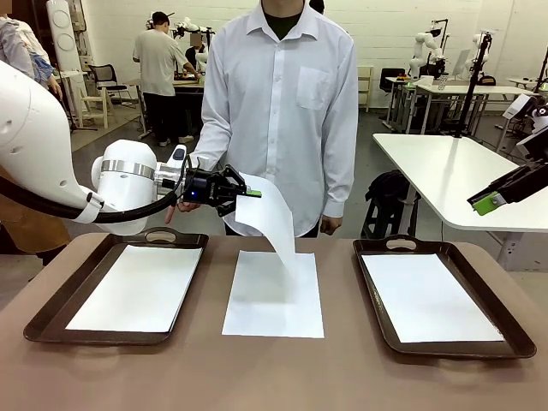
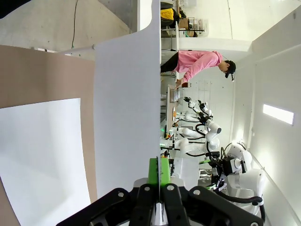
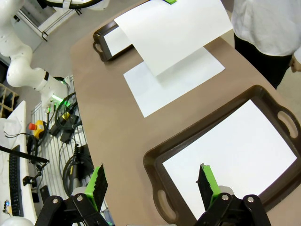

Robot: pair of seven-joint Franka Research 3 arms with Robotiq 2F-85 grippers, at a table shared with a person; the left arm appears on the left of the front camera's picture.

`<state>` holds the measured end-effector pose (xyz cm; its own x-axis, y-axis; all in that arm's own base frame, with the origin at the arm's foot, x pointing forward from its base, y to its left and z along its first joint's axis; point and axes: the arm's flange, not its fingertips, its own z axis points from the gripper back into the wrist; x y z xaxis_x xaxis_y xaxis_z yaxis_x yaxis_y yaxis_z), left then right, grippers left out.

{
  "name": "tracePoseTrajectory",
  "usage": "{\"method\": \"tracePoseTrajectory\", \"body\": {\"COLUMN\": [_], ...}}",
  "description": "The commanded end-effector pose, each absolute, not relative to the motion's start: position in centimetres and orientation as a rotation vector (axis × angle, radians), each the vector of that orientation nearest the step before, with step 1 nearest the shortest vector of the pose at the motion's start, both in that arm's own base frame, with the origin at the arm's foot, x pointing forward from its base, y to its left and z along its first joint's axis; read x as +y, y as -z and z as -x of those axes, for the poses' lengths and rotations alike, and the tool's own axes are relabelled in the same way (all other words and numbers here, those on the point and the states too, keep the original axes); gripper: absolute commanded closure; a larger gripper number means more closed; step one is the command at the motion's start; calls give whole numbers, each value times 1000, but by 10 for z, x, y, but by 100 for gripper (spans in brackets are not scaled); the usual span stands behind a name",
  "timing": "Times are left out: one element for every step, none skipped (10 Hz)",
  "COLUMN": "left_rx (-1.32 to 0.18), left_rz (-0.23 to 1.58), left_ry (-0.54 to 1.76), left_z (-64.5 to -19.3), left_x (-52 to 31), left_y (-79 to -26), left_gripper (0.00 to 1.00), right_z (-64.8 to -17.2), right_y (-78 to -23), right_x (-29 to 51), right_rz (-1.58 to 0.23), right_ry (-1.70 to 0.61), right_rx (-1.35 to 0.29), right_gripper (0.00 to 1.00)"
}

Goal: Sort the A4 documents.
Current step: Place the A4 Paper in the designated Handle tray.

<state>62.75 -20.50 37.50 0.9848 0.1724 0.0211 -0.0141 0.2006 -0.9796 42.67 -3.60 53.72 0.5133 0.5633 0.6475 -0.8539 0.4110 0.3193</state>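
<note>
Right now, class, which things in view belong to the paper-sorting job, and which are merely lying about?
Belong: lifted sheet in the left claw; centre sheet; left tray, left-tray sheet; right tray, right-tray sheet.
Lying about: white side table; tangled cables.

A brown table (image 1: 274, 377) spans the lower half of the front view. Directly on it lie a dark brown handled tray (image 1: 103, 337) at lower left, a second tray (image 1: 462, 348) at lower right, and between them, apart from both, a white A4 sheet (image 1: 274, 304)
</note>
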Motion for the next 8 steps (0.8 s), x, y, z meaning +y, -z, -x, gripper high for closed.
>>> {"method": "tracePoseTrajectory", "body": {"left_rx": [-137, -137, -136, -169, -168, -145, -123, -101], "left_rz": [1362, 1362, 1364, 1375, 1375, 1374, 1359, 1344], "left_ry": [-138, -138, -131, -119, -87, -56, -35, -10], "left_z": [-628, -628, -627, -624, -616, -608, -599, -591], "left_x": [-205, -205, -205, -195, -193, -191, -186, -177], "left_y": [-375, -375, -375, -385, -395, -406, -417, -427], "left_gripper": [100, 100, 99, 99, 99, 99, 99, 99], "right_z": [-426, -426, -426, -426, -426, -426, -426, -426], "right_y": [-537, -537, -537, -537, -537, -537, -537, -537], "right_x": [-36, -36, -36, -36, -36, -36, -36, -36], "right_rz": [-686, -686, -686, -686, -686, -686, -686, -686], "right_ry": [-944, -944, -944, -944, -944, -944, -944, -944], "right_rx": [-489, -489, -489, -489, -489, -489, -489, -489], "right_gripper": [0, 0, 0, 0, 0, 0, 0, 0]}}
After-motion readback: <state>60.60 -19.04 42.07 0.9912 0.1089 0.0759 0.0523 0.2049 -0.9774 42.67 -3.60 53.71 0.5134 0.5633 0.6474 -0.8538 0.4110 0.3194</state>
